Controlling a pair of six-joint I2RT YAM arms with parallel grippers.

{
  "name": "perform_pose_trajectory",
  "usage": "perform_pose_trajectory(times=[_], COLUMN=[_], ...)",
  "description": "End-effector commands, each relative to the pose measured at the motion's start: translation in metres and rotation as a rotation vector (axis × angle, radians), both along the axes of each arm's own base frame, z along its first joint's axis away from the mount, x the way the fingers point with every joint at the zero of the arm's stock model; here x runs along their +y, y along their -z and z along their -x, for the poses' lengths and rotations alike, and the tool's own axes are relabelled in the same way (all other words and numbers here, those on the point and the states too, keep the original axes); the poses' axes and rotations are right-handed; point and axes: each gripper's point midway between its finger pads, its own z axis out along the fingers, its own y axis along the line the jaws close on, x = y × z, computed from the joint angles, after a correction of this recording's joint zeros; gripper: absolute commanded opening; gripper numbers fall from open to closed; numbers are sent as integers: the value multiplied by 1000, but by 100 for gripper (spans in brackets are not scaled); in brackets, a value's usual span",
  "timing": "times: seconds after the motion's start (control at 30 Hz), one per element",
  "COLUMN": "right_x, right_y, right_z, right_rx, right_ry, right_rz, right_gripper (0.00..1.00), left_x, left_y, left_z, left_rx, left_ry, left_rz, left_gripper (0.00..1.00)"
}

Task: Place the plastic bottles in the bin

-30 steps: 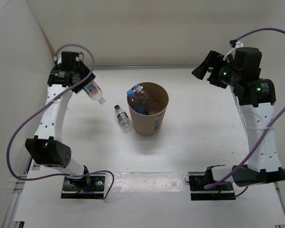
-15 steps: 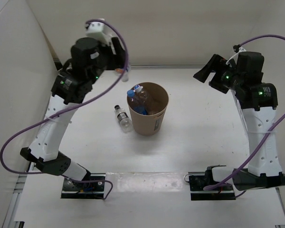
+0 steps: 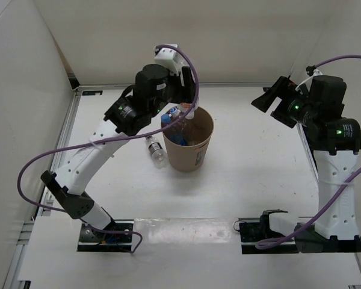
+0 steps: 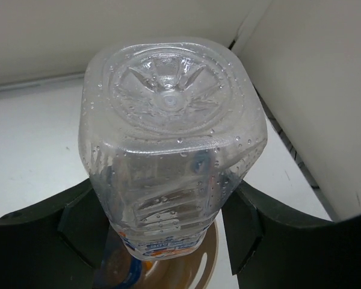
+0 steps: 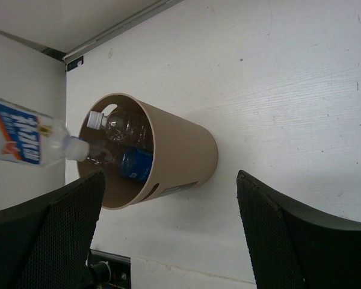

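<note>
My left gripper (image 4: 162, 220) is clenched around the white-labelled bottle (image 5: 21, 141), its dark fingers pressing on either side of the body. The left wrist view shows the ribbed base towards the camera. I hold it tilted, cap down, so the narrow end leads. In the right wrist view the cap sits right over the far-left rim of the bin (image 3: 192, 159), just at the mouth. Holding it above the opening, not out over the table (image 3: 259, 180), means that letting go should drop it inside rather than let it glance off the rim.

Inside the bin I can see a blue-labelled bottle (image 5: 135, 164) low down and a clear bottle (image 5: 123, 126) leaning against the far wall, so I judge two are in already. The black-capped bottle (image 3: 156, 150) lies on its side on the table just left of the bin, so it is the one left to fetch.

My right gripper (image 3: 266, 96) hangs well off to the right with its fingers spread wide and nothing between them. It is parked there, I think, to keep clear of the left arm's reach and to give me a side view of the drop. The risk is the cap catching on the leaning bottle
</note>
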Motion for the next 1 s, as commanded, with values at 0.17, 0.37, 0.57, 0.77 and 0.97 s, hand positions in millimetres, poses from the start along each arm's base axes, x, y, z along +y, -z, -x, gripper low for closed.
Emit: perform_pose_trajectory(times=[0.17,0.37,0.57,0.77,0.97], right_x=[-4,5,1,3,10], right_y=[-8,0,1,6,10], right_z=[12,20,21,22,17], right_rx=[-8,1,1,12,16], right_ry=[-10,-30,-35,-47,-75], right_rz=[4,6,7,3,9], right_gripper=[90,90,90,90,90], left_x=[-51,-60,-55,11,155], left_y=[63,91,91,-46,-35], left_z=[-6,-13,-12,-24,-52], left_rx=[105,156,149,-164,-55], left_ry=[95,87,85,-74,-462], left_rz=[26,10,5,37,140], left_gripper=[75,86,100,100,100])
